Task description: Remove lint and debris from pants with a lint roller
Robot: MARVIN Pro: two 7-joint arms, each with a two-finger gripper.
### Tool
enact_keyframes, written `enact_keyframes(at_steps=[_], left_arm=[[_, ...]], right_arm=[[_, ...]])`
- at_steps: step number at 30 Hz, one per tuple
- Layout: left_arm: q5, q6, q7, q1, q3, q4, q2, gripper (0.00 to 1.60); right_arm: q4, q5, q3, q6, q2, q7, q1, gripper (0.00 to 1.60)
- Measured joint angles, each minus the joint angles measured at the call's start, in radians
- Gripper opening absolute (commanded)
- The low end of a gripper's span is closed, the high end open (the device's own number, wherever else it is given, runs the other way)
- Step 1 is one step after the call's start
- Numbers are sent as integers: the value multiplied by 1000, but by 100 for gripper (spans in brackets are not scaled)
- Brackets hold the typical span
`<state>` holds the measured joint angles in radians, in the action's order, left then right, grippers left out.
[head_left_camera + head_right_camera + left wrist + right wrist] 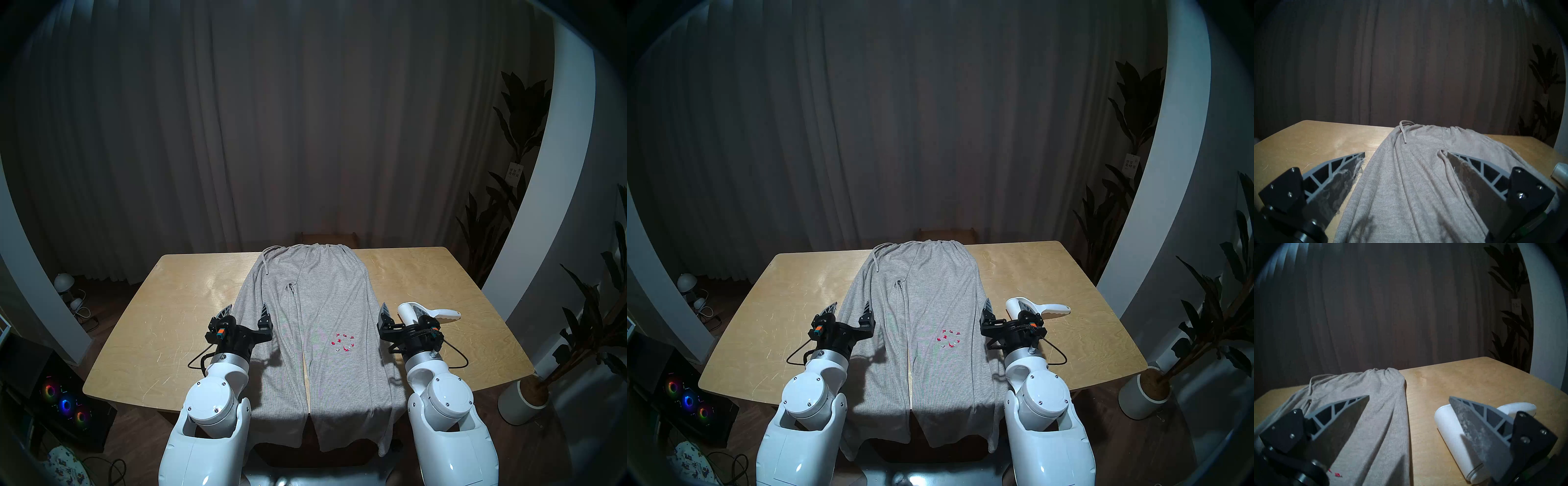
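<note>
The light grey pants (305, 322) lie flat along the middle of the wooden table (169, 322), waist at the far edge and legs hanging over the near edge. A ring of tiny red-pink scraps (343, 342) sits on the right leg and also shows in the right wrist view (1337, 474). The white lint roller (444, 314) lies on the table just right of the pants, handle pointing right. My right gripper (402, 309) is open and empty, one finger over the pants' right edge and the other over the roll (1449, 429). My left gripper (245, 310) is open and empty, straddling the pants' left edge (1407, 186).
Potted plants (576, 339) stand on the floor to the right of the table. A computer case with lit fans (64, 404) and a small lamp (64, 281) are on the floor to the left. A curtain hangs behind the table.
</note>
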<state>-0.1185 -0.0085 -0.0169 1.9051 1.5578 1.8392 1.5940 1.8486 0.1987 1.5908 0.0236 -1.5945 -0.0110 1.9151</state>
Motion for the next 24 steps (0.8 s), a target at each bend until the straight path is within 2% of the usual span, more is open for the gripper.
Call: enact_keyframes(at_steps=[7, 11, 19, 22, 24], left_arm=[[-84, 26, 3, -10, 23, 92, 11, 160], [-105, 66, 12, -2, 28, 135, 11, 160], [-51, 113, 35, 27, 12, 173, -35, 160], [-26, 110, 44, 36, 9, 174, -53, 160], [-21, 109, 46, 37, 9, 174, -57, 160]], right_arm=[[63, 223, 35, 73, -15, -6, 4, 160], [106, 293, 56, 137, -18, -20, 16, 160], [189, 426, 97, 294, -8, -24, 47, 160], [212, 541, 117, 353, -24, 23, 48, 160], [218, 589, 126, 364, -30, 44, 47, 160]])
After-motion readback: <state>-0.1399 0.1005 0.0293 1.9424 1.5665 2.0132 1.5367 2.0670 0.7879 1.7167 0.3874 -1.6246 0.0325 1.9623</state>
